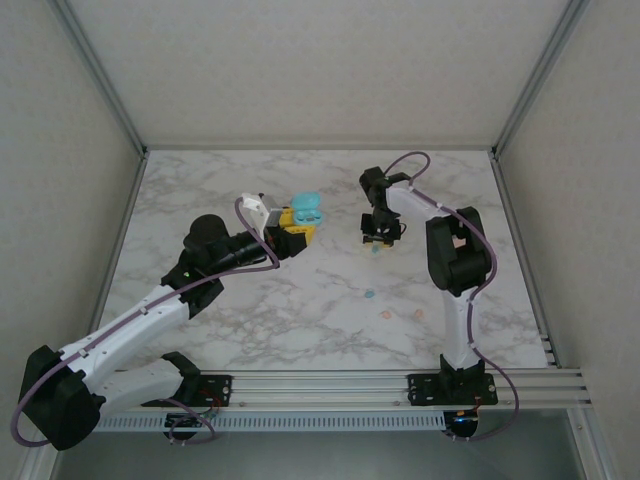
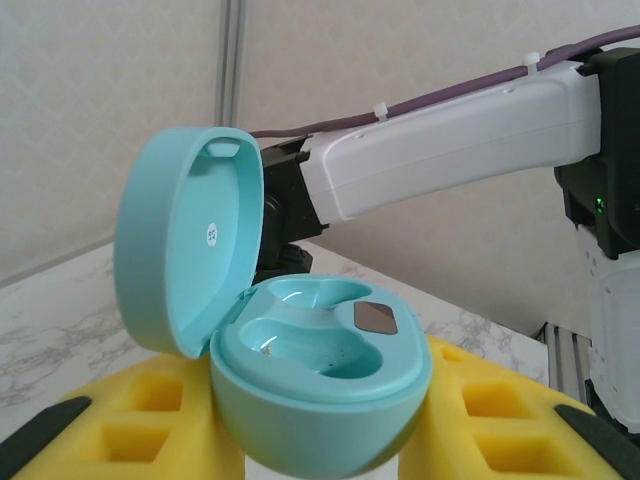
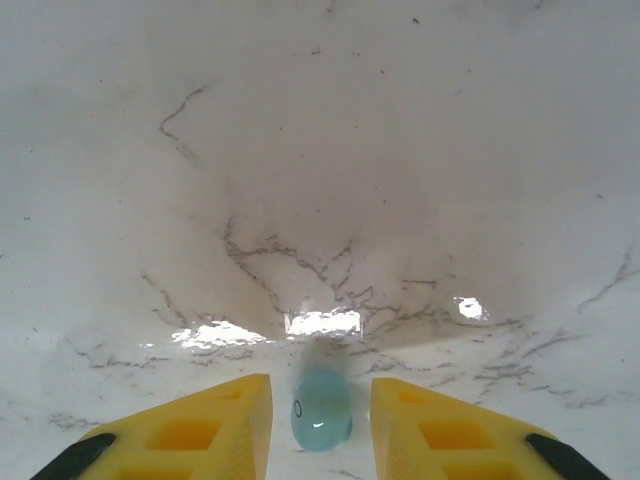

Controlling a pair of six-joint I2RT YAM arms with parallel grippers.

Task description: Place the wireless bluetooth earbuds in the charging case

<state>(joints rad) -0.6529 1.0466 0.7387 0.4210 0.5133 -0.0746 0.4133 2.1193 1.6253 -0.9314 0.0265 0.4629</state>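
My left gripper (image 2: 318, 415) is shut on an open teal charging case (image 2: 320, 370), its yellow fingers (image 2: 140, 410) pressing both sides. The lid (image 2: 190, 240) stands tilted back and both wells look empty. From above, the case (image 1: 306, 209) is held over the table's middle left. One teal earbud (image 3: 322, 408) lies on the marble between my right gripper's yellow fingers (image 3: 215, 420), with a small gap on each side. The right gripper (image 3: 320, 385) is open and low over it. In the top view that earbud (image 1: 377, 249) sits just under the right gripper (image 1: 378, 238).
Three more earbuds lie nearer the front: a teal one (image 1: 368, 295) and two pink ones (image 1: 382, 314) (image 1: 418, 313). The right arm's white forearm (image 2: 450, 130) crosses behind the case. Walls close off the marble table (image 1: 200, 190) on the back and both sides.
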